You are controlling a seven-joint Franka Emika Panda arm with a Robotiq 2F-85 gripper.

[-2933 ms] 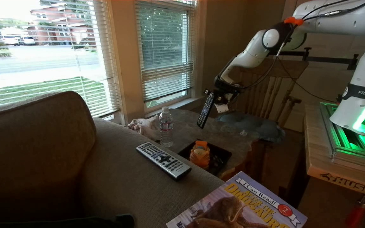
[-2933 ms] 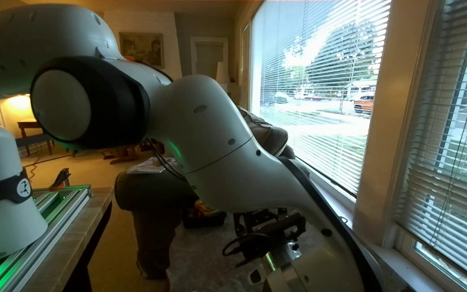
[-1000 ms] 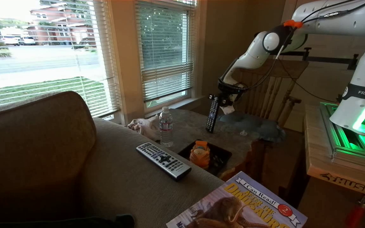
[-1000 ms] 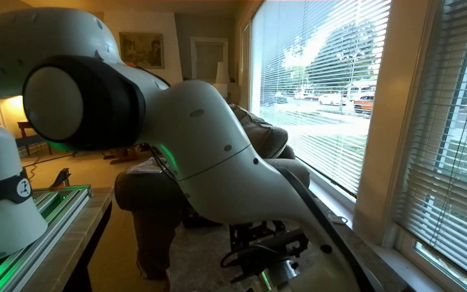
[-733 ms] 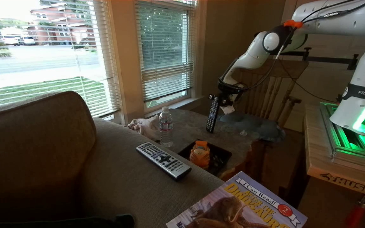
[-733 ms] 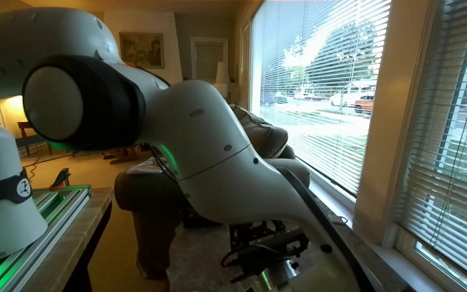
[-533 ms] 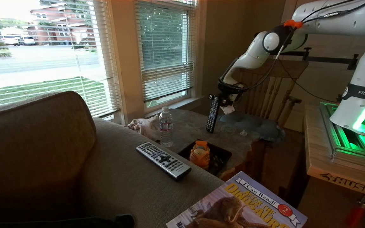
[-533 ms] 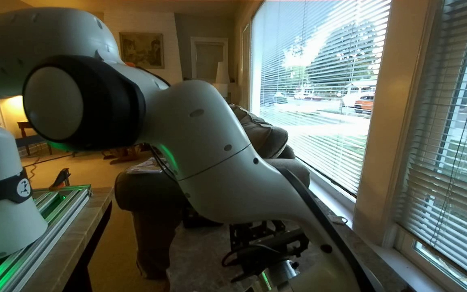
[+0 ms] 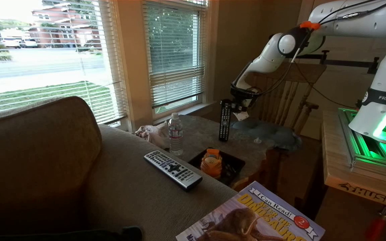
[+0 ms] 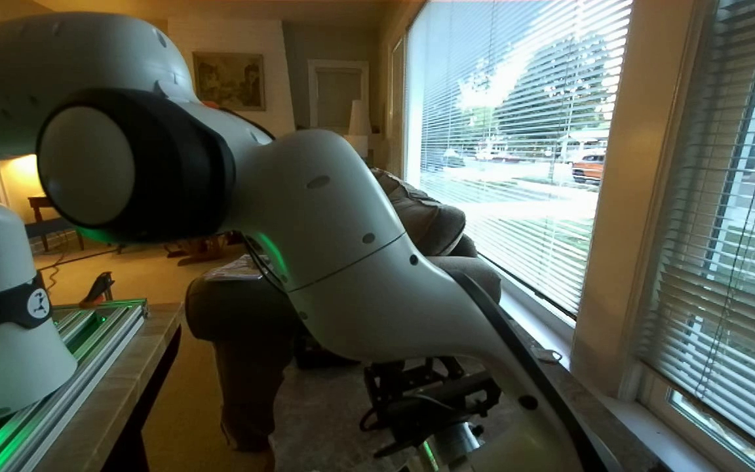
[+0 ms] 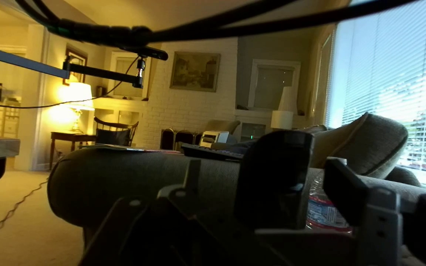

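Your fingers [image 11: 346,192] stand spread on either side of a black remote [image 9: 224,124], about its upper end. In the wrist view you can see strips of background along each of its 2 long sides, so they do not look clamped; whether either of them brushes it, you cannot tell. From an exterior view you see this remote hanging nearly upright in front of you, buttons toward that camera. Its lower end shows against the grey worktop [image 9: 193,129], and you cannot tell if it touches.

Near it on the worktop you have a black tray [image 9: 235,160] with an orange object [image 9: 211,164] in it; the darker items beside that are too dim to name. Farther along stands a capped clear bottle [image 9: 175,135], upright, with a crumpled pale cloth [image 9: 151,134] just beside it. Next to the worktop is a wooden chair [image 9: 292,83] with a blue cushion [image 9: 265,134] on its seat.

Farther out comes the sofa arm [image 9: 126,167]: a silver remote [image 9: 173,169] lies flat on it, and near its end rests a book [image 9: 251,214] titled "After the Dinosaurs", marked with a circled 2. Your white arm [image 9: 263,55] reaches in over a bench [image 9: 343,174] lettered HUSKY. In both exterior views you see window blinds [image 9: 176,60]; the wrist view also gives you a lit lamp [image 11: 80,96] and a framed painting [image 11: 195,71].
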